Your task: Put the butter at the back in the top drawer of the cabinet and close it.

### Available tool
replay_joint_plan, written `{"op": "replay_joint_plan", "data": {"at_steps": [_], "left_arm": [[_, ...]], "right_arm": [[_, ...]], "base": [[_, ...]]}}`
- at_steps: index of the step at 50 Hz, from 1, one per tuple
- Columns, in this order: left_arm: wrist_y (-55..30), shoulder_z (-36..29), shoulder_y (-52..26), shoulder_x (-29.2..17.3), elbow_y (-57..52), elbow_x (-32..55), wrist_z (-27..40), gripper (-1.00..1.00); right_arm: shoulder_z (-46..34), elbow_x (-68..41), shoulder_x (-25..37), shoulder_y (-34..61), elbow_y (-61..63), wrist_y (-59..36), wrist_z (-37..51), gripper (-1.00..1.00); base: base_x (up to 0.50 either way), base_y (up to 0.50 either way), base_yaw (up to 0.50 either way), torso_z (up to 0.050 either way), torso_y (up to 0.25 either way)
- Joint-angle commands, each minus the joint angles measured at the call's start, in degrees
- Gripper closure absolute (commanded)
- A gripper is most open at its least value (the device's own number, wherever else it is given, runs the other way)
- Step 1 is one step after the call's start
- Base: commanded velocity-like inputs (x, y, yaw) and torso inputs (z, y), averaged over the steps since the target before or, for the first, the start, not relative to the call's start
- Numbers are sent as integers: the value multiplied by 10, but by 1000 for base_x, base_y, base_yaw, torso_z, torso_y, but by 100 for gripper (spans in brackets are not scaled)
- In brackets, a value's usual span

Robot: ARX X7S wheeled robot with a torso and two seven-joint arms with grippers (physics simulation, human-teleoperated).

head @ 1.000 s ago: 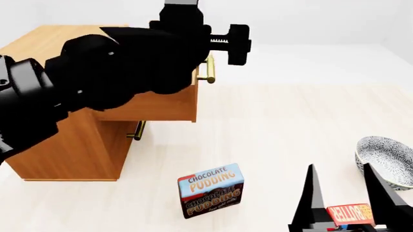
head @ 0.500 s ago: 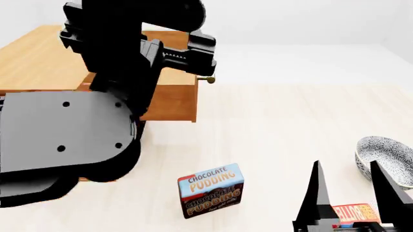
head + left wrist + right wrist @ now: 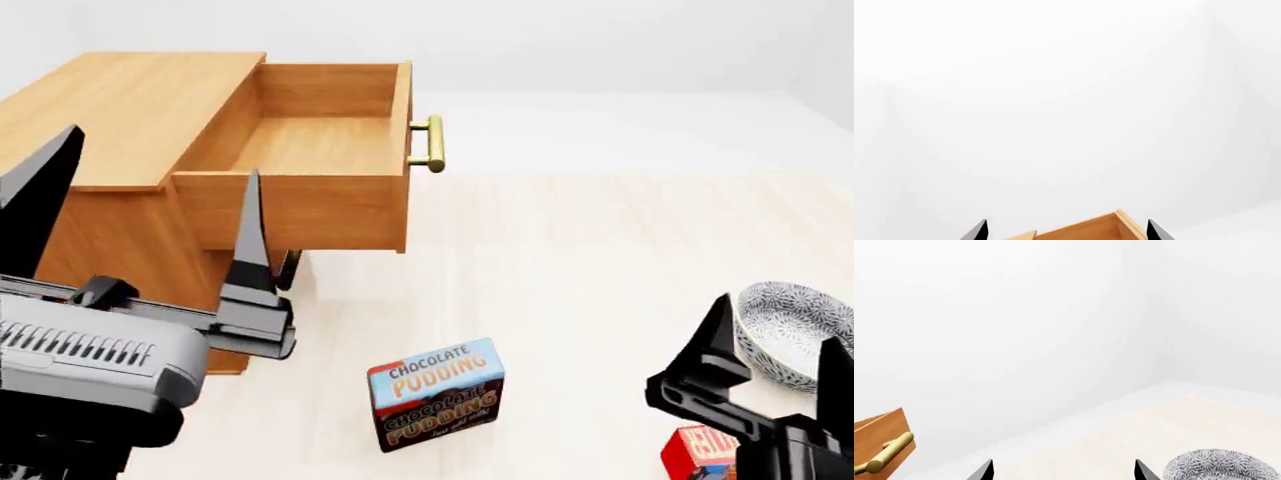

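Observation:
The cabinet [image 3: 120, 110] stands at the left with its top drawer [image 3: 314, 140] pulled out, its inside bare, brass handle [image 3: 427, 145] at the front. My left gripper [image 3: 163, 155] hangs open in front of the cabinet, holding nothing; the left wrist view shows its open gripper [image 3: 1067, 230] over a drawer corner [image 3: 1101, 227]. The butter [image 3: 697, 450] lies on the floor at the lower right, partly hidden by my right gripper [image 3: 785, 322], which is open above it. The right wrist view shows the gripper [image 3: 1064, 470] open and empty, with the drawer handle [image 3: 884, 455] far off.
A chocolate pudding box [image 3: 437, 393] stands upright on the floor between the two grippers. A patterned bowl [image 3: 801, 330] sits at the right edge, close to the right gripper, and is also seen as the bowl [image 3: 1217, 465]. A lower drawer handle [image 3: 284, 268] sticks out under the open drawer.
My left arm has drawn back from the drawer handle down to the lower left, uncovering the open drawer. The right gripper has shifted right and tilted up, away from the butter.

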State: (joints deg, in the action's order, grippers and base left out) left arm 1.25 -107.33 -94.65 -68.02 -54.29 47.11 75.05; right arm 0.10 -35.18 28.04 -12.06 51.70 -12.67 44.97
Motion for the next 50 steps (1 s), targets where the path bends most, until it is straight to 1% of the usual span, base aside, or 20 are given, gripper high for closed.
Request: {"op": "replay_joint_plan", "data": {"at_steps": [1, 4, 7, 9, 12, 18, 19, 24, 27, 31, 39, 45, 50], "left_arm": [[57, -23, 39, -61, -10, -82, -22, -100], [56, -23, 42, -53, -10, -90, -19, -100], [59, -26, 49, -43, -7, -100, -19, -100], [70, -25, 51, -46, -7, -103, -23, -100], [80, -27, 57, -48, -8, -110, -25, -100], [102, -39, 81, -45, 6, -136, -29, -100], [108, -41, 86, -45, 10, -139, -30, -100], [136, -51, 110, -40, 36, -156, -34, -100], [144, -55, 119, -36, 47, -162, -36, -100], [155, -55, 124, -36, 55, -164, -40, -100], [184, -58, 143, -25, 81, -167, -43, -100], [198, -59, 154, -17, 94, -167, -43, -100], [204, -58, 156, -16, 97, -164, -46, -100]], "right_arm": [[28, -75, -51, 72, -16, -114, 171, -100], [38, -118, -68, 82, -29, -120, 191, -100], [42, -113, -91, 98, -25, -134, 247, -100], [49, -133, -101, 119, -25, -168, 310, -100], [62, -177, -112, 146, -34, -207, 379, -100], [87, -248, -143, 200, -70, -244, 444, -100], [94, -251, -154, 208, -74, -251, 447, -100], [192, -261, -244, 273, -66, -396, 449, -100], [241, -263, -279, 305, -74, -461, 450, -100], [261, -276, -280, 312, -105, -469, 450, -100], [306, -292, -280, 349, -165, -515, 450, -100], [326, -283, -280, 372, -208, -517, 450, -100], [349, -261, -280, 405, -225, -549, 450, -100]], "base": [[0, 0, 0, 0, 0], [0, 0, 0, 0, 0], [0, 0, 0, 0, 0], [0, 0, 0, 0, 0], [0, 0, 0, 0, 0], [0, 0, 0, 0, 0], [0, 0, 0, 0, 0], [0, 0, 0, 0, 0], [0, 0, 0, 0, 0], [0, 0, 0, 0, 0], [0, 0, 0, 0, 0], [0, 0, 0, 0, 0], [0, 0, 0, 0, 0]]}}
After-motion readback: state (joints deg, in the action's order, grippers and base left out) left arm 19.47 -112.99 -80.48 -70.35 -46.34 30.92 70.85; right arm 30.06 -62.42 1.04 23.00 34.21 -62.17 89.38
